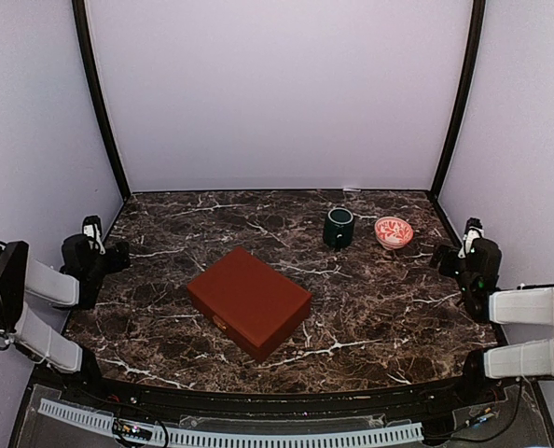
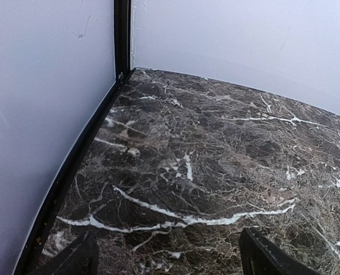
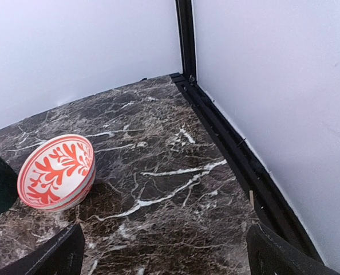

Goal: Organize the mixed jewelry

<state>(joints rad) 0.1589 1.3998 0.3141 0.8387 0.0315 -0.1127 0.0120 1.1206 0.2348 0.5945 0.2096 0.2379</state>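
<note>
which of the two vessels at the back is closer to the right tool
The red-and-white patterned bowl; the dark green mug stands to its left, farther from the right tool.

a dark brown marble table [image 1: 380,317] with white lines. pale purple walls [image 1: 277,93] stand on three sides. a black post [image 2: 122,34] rises ahead of the left jaws, another post [image 3: 185,34] ahead of the right jaws. soft, even light.

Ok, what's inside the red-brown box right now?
That cannot be seen: the red-brown box sits closed on the marble table, lid down, with a small gold clasp at its front edge. No jewelry shows outside it either.
</note>
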